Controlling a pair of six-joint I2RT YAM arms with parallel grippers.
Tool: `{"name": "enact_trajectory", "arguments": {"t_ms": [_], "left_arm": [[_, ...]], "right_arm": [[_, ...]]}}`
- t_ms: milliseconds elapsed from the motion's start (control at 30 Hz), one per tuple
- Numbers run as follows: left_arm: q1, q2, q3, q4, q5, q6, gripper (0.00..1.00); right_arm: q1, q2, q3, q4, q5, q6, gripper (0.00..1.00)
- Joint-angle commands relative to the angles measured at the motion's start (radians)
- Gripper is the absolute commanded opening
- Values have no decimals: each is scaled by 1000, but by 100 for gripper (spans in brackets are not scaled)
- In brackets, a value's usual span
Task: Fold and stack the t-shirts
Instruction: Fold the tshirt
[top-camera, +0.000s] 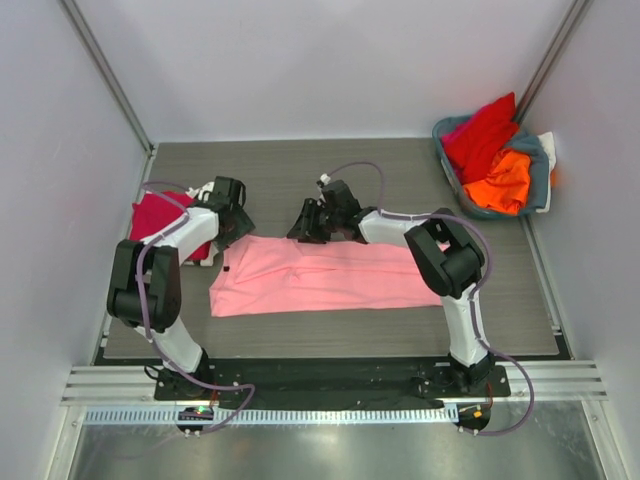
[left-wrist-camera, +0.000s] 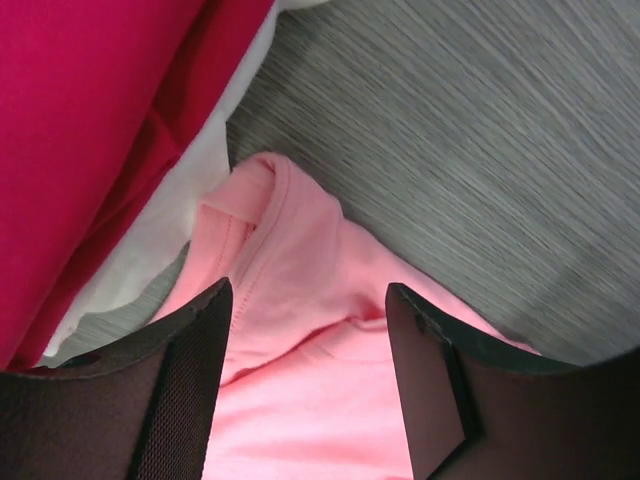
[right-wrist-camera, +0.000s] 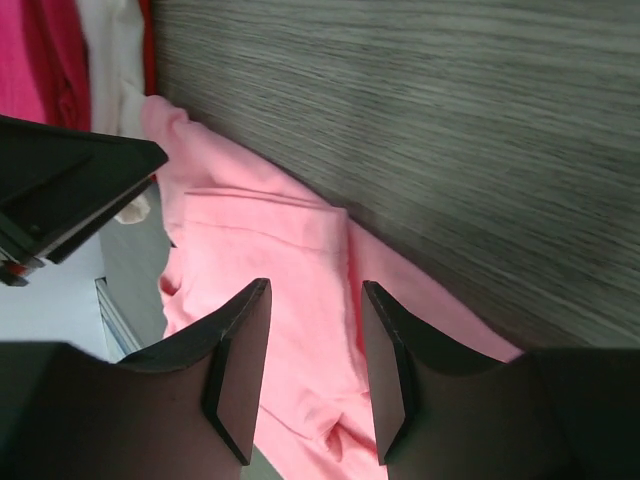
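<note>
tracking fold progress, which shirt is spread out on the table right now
The light pink t-shirt, spread flat on the table. The crimson t-shirt sits compact at left; the red t-shirt and orange t-shirt are heaped in the basket.

Top view gives you bright, even light; soft, faint shadows on grey wood-grain tabletop (top-camera: 300, 165). Your wrist views dimmer: black left gripper fingers (left-wrist-camera: 190, 390) soft-focus, tabletop grain smeared at right edges.

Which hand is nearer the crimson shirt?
Left. The left hand sits at the left end of the pink shirt, just beside the crimson shirt; the right hand is farther right, over its far edge.
</note>
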Motion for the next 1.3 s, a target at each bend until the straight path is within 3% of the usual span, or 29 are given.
{"name": "enact_trajectory", "arguments": {"t_ms": [0,167,500,600,733,833,967,1000,1033,1067,1267], "left_arm": [[-1,53,74,-115,-89,-25,63],[-1,120,141,-227,-162,-42,60],[-1,133,136,-245,-197,-36,57],[1,140,144,-258,-211,-39,57],[1,148,156,-264,-217,-34,57],[-1,159,173,-267,-215,-30,57],[-1,169,200,-278,-217,-30,57],[1,169,203,-282,-219,-30,57],[-1,166,205,-285,-220,-30,57],[-1,162,205,-285,-222,-30,57],[-1,91,206,-294,-272,-10,61]], "right_arm": [[9,29,60,26,-8,24,47],[12,75,87,19,-17,27,46],[15,83,94,50,-57,38,32],[15,92,110,47,-66,38,26],[15,95,120,42,-80,36,8],[15,83,114,42,-90,38,1],[13,39,77,42,-90,24,3],[15,34,74,42,-87,15,13],[15,32,74,29,-72,7,34],[15,32,75,26,-67,-2,38],[15,78,143,-33,-38,-45,40]]}}
